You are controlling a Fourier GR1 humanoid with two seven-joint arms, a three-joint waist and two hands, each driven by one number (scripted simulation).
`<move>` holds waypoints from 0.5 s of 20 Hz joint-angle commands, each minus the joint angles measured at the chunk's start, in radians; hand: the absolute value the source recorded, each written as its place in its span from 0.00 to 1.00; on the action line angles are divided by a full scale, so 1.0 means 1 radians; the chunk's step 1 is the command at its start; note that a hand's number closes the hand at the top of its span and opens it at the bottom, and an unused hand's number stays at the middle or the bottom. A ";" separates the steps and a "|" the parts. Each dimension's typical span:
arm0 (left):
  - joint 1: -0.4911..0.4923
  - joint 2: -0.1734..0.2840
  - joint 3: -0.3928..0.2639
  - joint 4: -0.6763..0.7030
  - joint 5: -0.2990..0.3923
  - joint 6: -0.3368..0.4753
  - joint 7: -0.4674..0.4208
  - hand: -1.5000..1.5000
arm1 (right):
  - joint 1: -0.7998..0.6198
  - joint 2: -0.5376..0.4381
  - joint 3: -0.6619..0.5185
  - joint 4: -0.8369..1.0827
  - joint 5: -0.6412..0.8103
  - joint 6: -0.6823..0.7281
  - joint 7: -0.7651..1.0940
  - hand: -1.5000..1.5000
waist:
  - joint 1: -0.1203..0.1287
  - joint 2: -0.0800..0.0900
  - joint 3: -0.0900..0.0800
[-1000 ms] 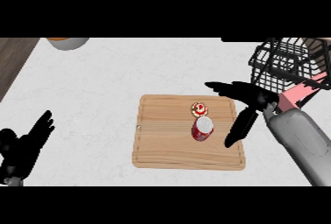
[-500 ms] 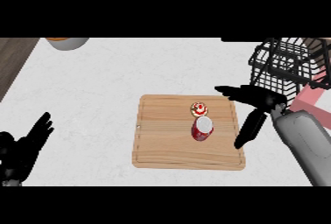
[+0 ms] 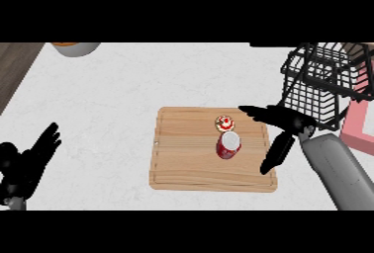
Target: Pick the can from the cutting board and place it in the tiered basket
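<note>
A red can (image 3: pixel 228 145) with a white top stands near the middle of the wooden cutting board (image 3: pixel 190 163). A small round red-and-white item (image 3: pixel 225 122) lies just behind the can on the board. My right hand (image 3: pixel 286 127) hovers open at the board's right edge, fingers pointing left behind the can, thumb hanging down to its right, a gap between it and the can. The black wire tiered basket (image 3: pixel 319 81) stands at the back right. My left hand (image 3: pixel 25 163) rests open at the lower left.
A pink object (image 3: pixel 359 124) lies right of the basket. A bowl (image 3: pixel 75 48) sits at the back left edge. The dark strip of the counter's edge (image 3: pixel 13 69) runs along the far left.
My right hand has shifted slightly right and down, its thumb now lower beside the can. The can and my left hand have not moved.
</note>
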 commanded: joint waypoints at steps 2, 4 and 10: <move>-0.046 -0.037 0.032 0.060 -0.037 -0.009 -0.021 0.50 | 0.044 0.044 -0.023 0.022 0.090 0.003 -0.076 0.00 | -0.001 0.000 0.000; -0.063 -0.022 0.055 0.122 -0.045 -0.036 -0.062 0.50 | -0.001 0.085 -0.031 0.044 0.102 -0.015 -0.056 0.00 | -0.001 0.001 0.000; 0.029 -0.086 0.022 -0.088 -0.080 -0.009 0.046 0.50 | -0.045 0.108 -0.067 0.159 0.190 -0.003 -0.156 0.00 | 0.004 0.001 0.000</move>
